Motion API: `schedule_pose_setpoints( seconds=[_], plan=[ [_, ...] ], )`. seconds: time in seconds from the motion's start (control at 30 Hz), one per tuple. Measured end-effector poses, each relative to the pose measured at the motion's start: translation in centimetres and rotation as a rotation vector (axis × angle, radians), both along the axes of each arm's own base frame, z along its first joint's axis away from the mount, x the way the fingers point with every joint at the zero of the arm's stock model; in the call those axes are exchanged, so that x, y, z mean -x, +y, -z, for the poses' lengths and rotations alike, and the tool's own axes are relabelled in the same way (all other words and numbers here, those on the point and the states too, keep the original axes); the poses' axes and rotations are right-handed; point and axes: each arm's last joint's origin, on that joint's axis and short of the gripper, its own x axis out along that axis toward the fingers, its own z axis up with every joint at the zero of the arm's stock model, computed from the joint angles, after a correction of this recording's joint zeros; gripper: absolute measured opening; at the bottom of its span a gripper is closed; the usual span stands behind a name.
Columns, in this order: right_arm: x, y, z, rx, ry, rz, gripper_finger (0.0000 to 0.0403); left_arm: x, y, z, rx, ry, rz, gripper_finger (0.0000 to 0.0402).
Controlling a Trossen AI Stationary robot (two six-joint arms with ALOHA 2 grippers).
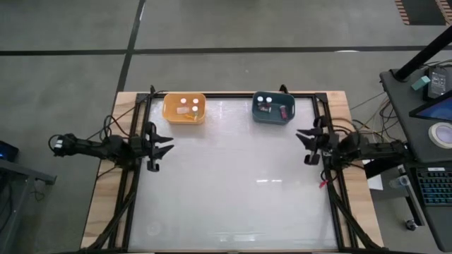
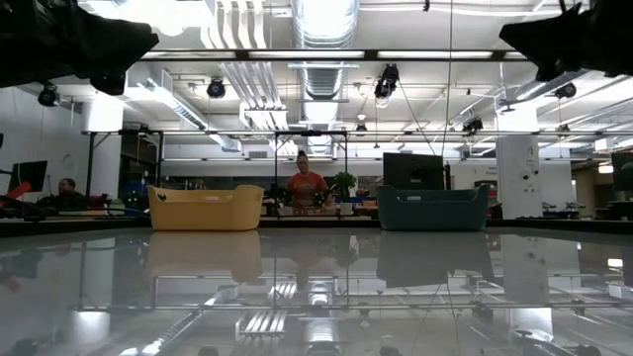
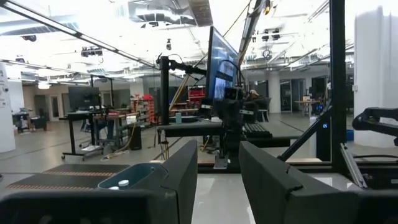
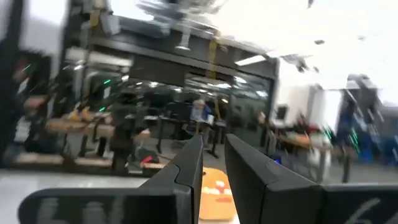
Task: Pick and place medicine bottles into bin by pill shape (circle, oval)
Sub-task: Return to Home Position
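Several medicine bottles with white caps stand in two bins at the table's far edge. Three caps show in the yellow bin (image 1: 184,107) and a few bottles, one reddish and lying down, in the teal bin (image 1: 274,107). My left gripper (image 1: 168,144) hovers open and empty at the table's left edge, pointing right. Its wrist view (image 3: 217,152) shows the teal bin (image 3: 134,175) with a white cap (image 3: 123,183). My right gripper (image 1: 302,144) hovers open and empty at the right edge, pointing left. Its wrist view (image 4: 213,144) shows the yellow bin (image 4: 214,194).
The glossy white table top (image 1: 233,183) lies between the two arms. In the low view the yellow bin (image 2: 206,208) and the teal bin (image 2: 433,209) stand at the far edge. A person (image 2: 307,186) sits in the room beyond. A desk with equipment (image 1: 431,106) stands to the right.
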Motion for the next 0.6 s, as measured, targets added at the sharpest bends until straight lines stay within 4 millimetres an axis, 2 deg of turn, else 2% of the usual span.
schedule_pose_setpoints(
  seconds=[0.13, 0.27, 0.6],
  plan=[
    [0.09, -0.25, 0.17, -0.145, -0.02, 0.041, 0.0058, 0.0, 0.0, 0.01, 0.0, 0.0, 0.0, 0.0104],
    [0.01, -0.25, 0.19, -0.216, -0.034, 0.017, 0.0059, -0.07, -0.01, 0.09, -0.001, 0.008, 0.0, 0.0104],
    [-0.16, -0.17, 0.59, -0.214, 0.011, 0.015, 0.0059, -0.11, -0.02, 0.15, -0.002, 0.013, 0.0, 0.0104]
  ],
)
